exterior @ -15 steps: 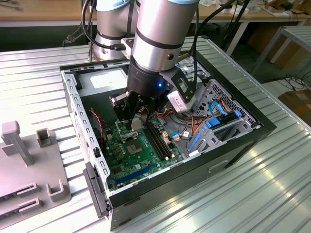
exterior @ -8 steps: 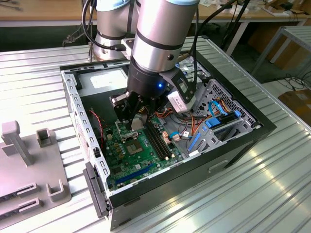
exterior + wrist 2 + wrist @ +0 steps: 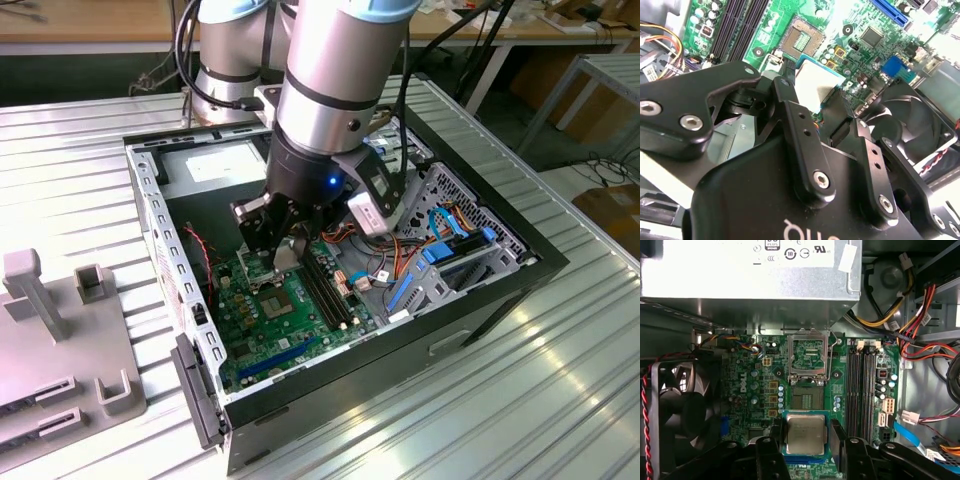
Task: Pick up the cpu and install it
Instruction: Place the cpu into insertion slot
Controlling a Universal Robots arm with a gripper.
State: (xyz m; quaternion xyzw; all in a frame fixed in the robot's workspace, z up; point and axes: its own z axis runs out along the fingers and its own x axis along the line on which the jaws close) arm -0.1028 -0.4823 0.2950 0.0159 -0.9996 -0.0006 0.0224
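Gripper: the gripper (image 3: pixel 283 245) is hanging inside the open computer case (image 3: pixel 400 352), low over the motherboard (image 3: pixel 290 330).
Fingers: the two black fingers (image 3: pixel 776 442) are clamping the cpu (image 3: pixel 805 434) by two opposite edges, and its other two edges are showing free.
Cpu: it is lying flat in the grasp, silver top up. It is held in the air near the socket (image 3: pixel 808 399), not in it.
Socket: it is standing bare, with its load frame (image 3: pixel 809 351) tipped up on the side away from the cpu.
Room at the sides: the socket is lying between the memory slots (image 3: pixel 863 390) and rows of small capacitors. The black fan (image 3: pixel 682 410) is standing farther out beyond the capacitors, against the case wall.
Room beyond: the big grey power supply box (image 3: pixel 740 280) is overhanging the board edge just behind the raised frame.
Cables: red, yellow and orange cables (image 3: pixel 920 335) are bunching past the memory slots, well apart from the socket.
Case edges: the case walls are rising on all sides of the board, and the arm is reaching down through the open top.
Outside: the case is sitting on a ribbed metal table (image 3: pixel 540 400).
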